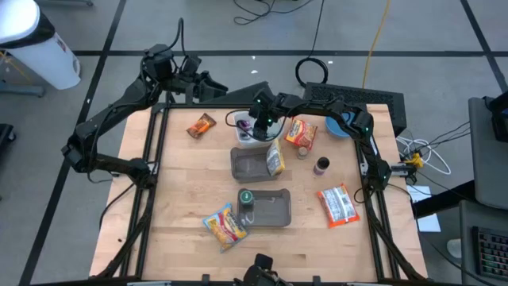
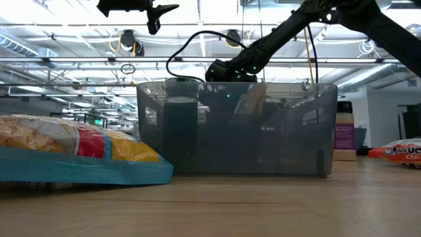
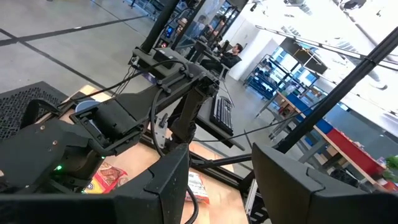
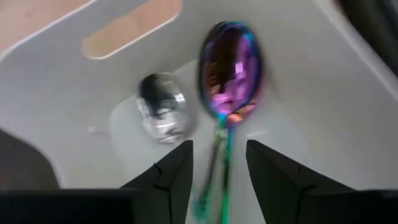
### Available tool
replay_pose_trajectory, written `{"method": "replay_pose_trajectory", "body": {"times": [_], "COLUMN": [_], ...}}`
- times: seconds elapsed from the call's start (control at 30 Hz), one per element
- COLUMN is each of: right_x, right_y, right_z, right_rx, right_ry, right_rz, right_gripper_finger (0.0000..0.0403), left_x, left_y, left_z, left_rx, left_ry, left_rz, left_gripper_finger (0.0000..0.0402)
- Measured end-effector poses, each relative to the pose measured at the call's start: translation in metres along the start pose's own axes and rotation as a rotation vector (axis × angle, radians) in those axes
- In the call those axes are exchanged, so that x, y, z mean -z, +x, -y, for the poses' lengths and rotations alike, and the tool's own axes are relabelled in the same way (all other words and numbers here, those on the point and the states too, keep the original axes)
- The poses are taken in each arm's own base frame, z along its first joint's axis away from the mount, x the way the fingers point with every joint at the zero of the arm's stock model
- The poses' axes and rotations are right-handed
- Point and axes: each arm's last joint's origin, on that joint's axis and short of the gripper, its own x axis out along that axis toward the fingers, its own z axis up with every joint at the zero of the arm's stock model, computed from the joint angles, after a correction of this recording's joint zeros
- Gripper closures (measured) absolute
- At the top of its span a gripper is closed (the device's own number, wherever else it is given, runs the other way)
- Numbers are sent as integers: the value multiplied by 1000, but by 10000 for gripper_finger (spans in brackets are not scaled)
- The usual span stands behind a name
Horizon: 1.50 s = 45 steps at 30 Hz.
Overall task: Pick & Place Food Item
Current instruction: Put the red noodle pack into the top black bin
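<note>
My right gripper [image 4: 217,165] hovers, fingers parted, over the iridescent spoon [image 4: 229,68] lying in the white container [image 1: 248,133]; thin, stiff, slippery, so I'd pinch its handle; left gripper [image 3: 221,183] waits open

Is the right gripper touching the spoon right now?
Apart. The right wrist view shows the spoon lying between the right gripper fingers, with a gap on each side.
</note>
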Motion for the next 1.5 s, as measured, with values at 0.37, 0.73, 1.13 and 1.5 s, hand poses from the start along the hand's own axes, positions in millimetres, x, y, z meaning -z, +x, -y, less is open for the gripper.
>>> {"method": "replay_pose_trajectory", "body": {"times": [0.37, 0.73, 1.13, 1.5], "right_x": [-21, -57, -18, 64], "right_y": [-46, -136, -181, -192], "right_z": [-4, -29, -80, -145], "right_rx": [71, 65, -103, -48], "right_ry": [-5, 93, 189, 202], "right_rz": [107, 427, 926, 1034], "right_gripper_finger": [256, 251, 251, 259], "left_x": [0, 18, 56, 108], "left_y": [-20, -60, -91, -75], "left_z": [12, 63, 112, 91], "left_rx": [-48, -276, -378, -222], "left_ry": [14, 106, 152, 55], "left_rz": [14, 33, 57, 184], "left_gripper_finger": [218, 218, 218, 218]}}
